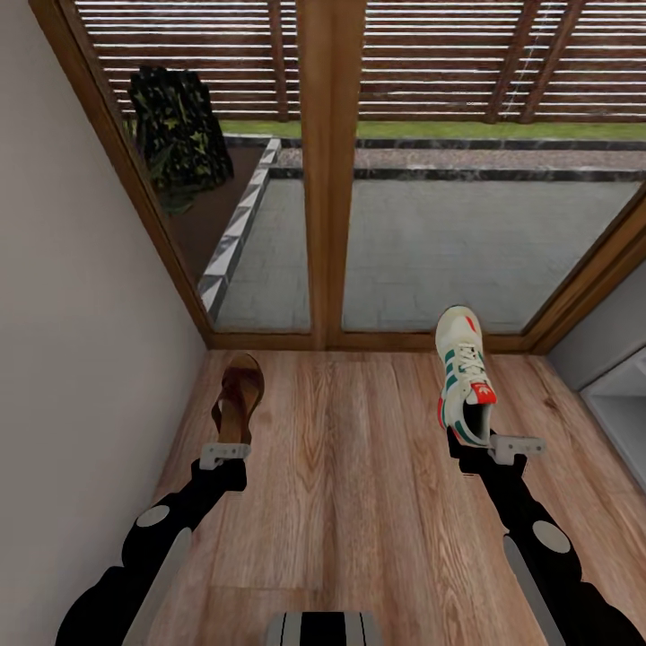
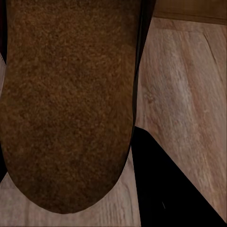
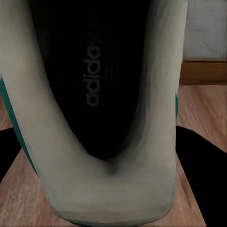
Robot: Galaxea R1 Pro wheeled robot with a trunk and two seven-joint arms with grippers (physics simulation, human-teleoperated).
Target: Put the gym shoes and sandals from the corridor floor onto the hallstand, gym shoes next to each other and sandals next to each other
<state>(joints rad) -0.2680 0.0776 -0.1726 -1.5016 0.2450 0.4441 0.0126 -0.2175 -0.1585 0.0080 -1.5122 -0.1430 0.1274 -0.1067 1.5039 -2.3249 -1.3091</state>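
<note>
One dark brown sandal (image 1: 239,397) hangs heel-first in my left gripper (image 1: 228,446), which is shut on its heel end, toe pointing away from me above the corridor floor (image 1: 350,467). Its brown footbed (image 2: 66,104) looms close in the left wrist view. My right gripper (image 1: 481,440) is shut on the heel of one cream-white gym shoe (image 1: 464,372) with green stripes and a red tongue patch. The right wrist view looks into its dark insole and pale heel collar (image 3: 106,184). A white corner of the hallstand (image 1: 621,405) shows at the right edge.
A wood-framed glass door (image 1: 327,179) closes the corridor's far end, with a paved yard and a dark bush (image 1: 178,135) outside. A plain wall (image 1: 81,314) runs along the left. Wood planks stretch between my two arms.
</note>
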